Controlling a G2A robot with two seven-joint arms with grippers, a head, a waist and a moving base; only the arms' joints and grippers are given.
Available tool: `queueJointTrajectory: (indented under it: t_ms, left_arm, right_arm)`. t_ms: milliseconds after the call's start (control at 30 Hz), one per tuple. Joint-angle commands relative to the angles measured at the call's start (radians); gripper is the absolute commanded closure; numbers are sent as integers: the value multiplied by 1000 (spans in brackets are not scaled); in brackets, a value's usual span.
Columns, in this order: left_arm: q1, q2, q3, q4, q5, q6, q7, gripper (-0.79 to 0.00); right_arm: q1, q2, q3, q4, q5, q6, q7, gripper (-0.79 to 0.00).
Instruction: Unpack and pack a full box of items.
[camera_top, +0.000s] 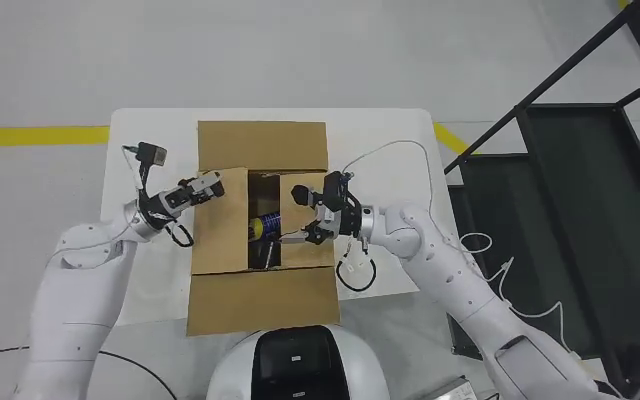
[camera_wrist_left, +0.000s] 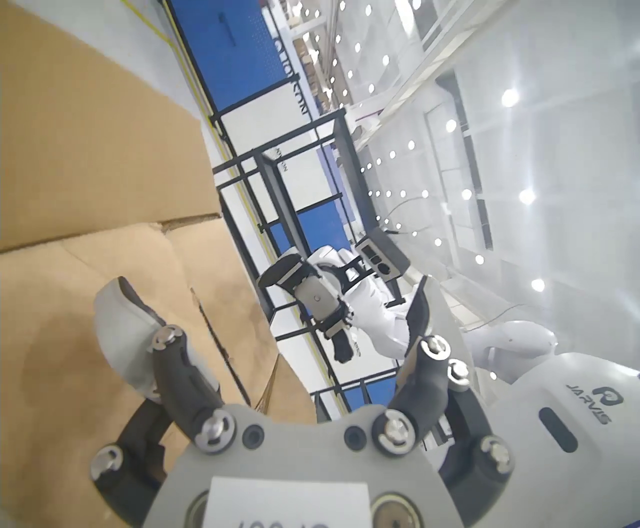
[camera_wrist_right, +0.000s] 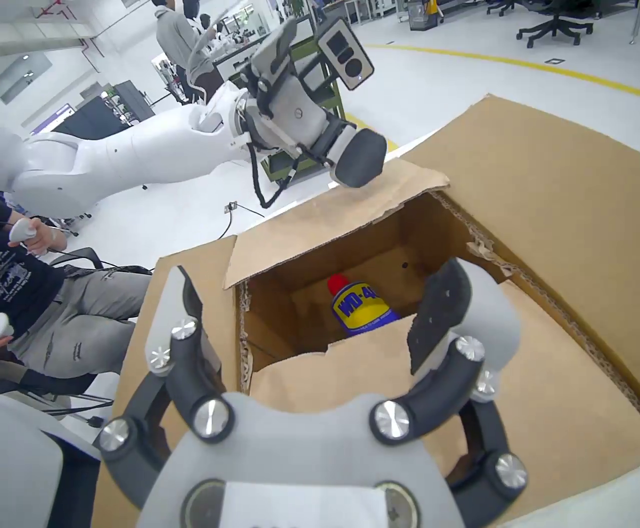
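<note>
At the left-centre of the top view, the left claw (camera_top: 210, 187) sits over the left-hand flap (camera_top: 222, 235) of a brown corrugated cardboard box (camera_top: 262, 145). Its fingers are spread apart and hold nothing. I cannot tell whether the lower pad actually touches the cardboard. The box stands with its flaps open on the white tabletop (camera_top: 390, 135), in the middle of the frame. Down in its open well, near the centre, is a blue-and-yellow metal spray can (camera_top: 265, 226) with a red cap (leaning rather than upright, as far as the right wrist view shows). Just right of the well, the right claw (camera_top: 305, 213) hovers over the right-hand flap (camera_top: 310, 258), fingers wide apart and empty.

The can is probably stiff, smooth and fairly weighty for its size, so it should not crush but could slip or roll. The best hold looks to be across the round body at mid-height, pads on opposite sides. The cap is a poor place to grip, since it may pop off. The torn flap edges overhang the well, so a straight-down entry seems wise.
</note>
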Motion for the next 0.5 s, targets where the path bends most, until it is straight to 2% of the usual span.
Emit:
queueJointTrajectory:
  t_ms: [0,233,467]
  left_arm:
    - [-3,5,-31,7,-28,2,10,-785]
    - [2,19,-95,34,-47,15,4,-785]
    - [4,20,-99,37,-53,19,5,-785]
  right_arm:
    - [0,0,-1,1,0,0,1,-785]
    - [0,0,-1,1,0,0,1,-785]
    - [-3,-1,-3,-1,9,0,-3,-785]
